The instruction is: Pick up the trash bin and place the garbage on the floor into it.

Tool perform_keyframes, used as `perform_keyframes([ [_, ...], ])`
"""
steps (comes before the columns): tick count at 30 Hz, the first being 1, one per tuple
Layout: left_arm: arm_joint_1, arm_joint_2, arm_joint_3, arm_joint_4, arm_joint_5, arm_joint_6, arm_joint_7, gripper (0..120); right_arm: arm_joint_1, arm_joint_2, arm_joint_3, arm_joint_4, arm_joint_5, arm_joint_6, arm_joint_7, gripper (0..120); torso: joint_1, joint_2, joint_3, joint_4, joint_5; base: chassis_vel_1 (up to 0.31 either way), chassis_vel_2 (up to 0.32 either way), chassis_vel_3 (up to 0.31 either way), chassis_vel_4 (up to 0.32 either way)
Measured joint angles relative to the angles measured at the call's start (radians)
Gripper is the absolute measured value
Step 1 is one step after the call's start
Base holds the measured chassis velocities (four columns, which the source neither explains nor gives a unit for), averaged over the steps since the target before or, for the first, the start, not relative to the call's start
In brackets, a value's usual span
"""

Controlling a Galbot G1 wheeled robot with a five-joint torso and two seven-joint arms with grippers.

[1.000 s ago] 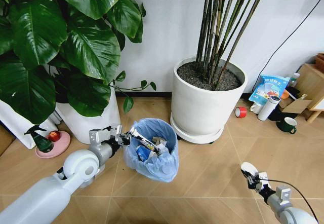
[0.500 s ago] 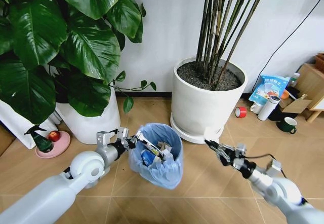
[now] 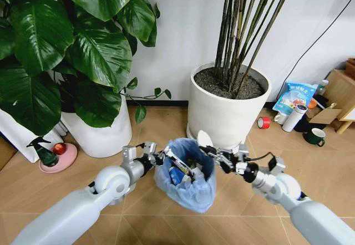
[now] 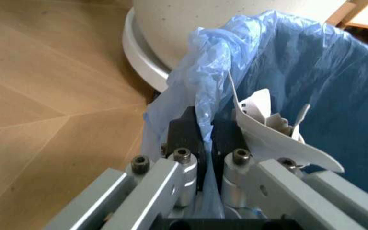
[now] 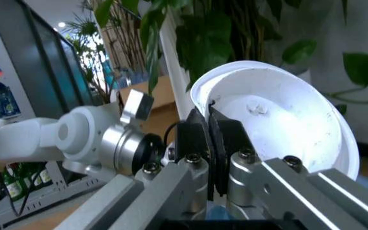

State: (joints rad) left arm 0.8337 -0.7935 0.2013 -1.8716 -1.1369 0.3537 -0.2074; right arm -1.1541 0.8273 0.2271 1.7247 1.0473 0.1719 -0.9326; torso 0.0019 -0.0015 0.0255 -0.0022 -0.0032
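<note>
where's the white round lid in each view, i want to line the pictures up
Head view: the white round lid sits at the right gripper tips, over the trash bin rim.
Left wrist view: I cannot pick it out; the left gripper is shut on the bin's blue bag.
Right wrist view: the lid is large and central, pinched at its edge.
Shared landmark: the left arm's silver wrist.

White plant pot (image 3: pixel 226 112), green cup (image 3: pixel 315 137)
</note>
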Motion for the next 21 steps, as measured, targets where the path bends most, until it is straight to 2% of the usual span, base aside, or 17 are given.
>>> perform_keyframes([
  [5, -0.078, -0.036, 0.055, 0.028, -0.018, -0.002, -0.006, 0, 0.083, 0.021, -0.121, -0.060, 0.018, -0.013, 0.026, 0, 0.000, 0.000, 0.000, -0.0001, 0.0000, 0.000, 0.000, 0.000, 0.000],
  [13, -0.128, -0.061, 0.100, 0.043, -0.036, 0.000, -0.017, 0, 0.109, 0.047, -0.182, -0.125, 0.026, -0.010, 0.090, 1, 0.000, 0.000, 0.000, -0.0001, 0.0001, 0.000, 0.000, 0.000, 0.000],
  [15, -0.128, -0.060, 0.100, 0.043, -0.036, 0.001, -0.018, 0, 0.108, 0.046, -0.182, -0.127, 0.022, -0.010, 0.093, 4, 0.000, 0.000, 0.000, 0.0000, 0.0002, 0.000, 0.000, 0.000, 0.000],
  [19, -0.123, -0.056, 0.095, 0.042, -0.036, 0.002, -0.021, 0, 0.099, 0.042, -0.170, -0.128, 0.010, -0.012, 0.102, 22, 0.000, 0.000, 0.000, 0.0000, 0.0001, 0.000, 0.000, 0.000, 0.000],
  [21, -0.123, -0.056, 0.094, 0.041, -0.036, 0.002, -0.021, 0, 0.097, 0.042, -0.168, -0.128, 0.009, -0.012, 0.102, 23, 0.000, 0.000, 0.000, 0.0000, 0.0001, 0.000, 0.000, 0.000, 0.000],
])
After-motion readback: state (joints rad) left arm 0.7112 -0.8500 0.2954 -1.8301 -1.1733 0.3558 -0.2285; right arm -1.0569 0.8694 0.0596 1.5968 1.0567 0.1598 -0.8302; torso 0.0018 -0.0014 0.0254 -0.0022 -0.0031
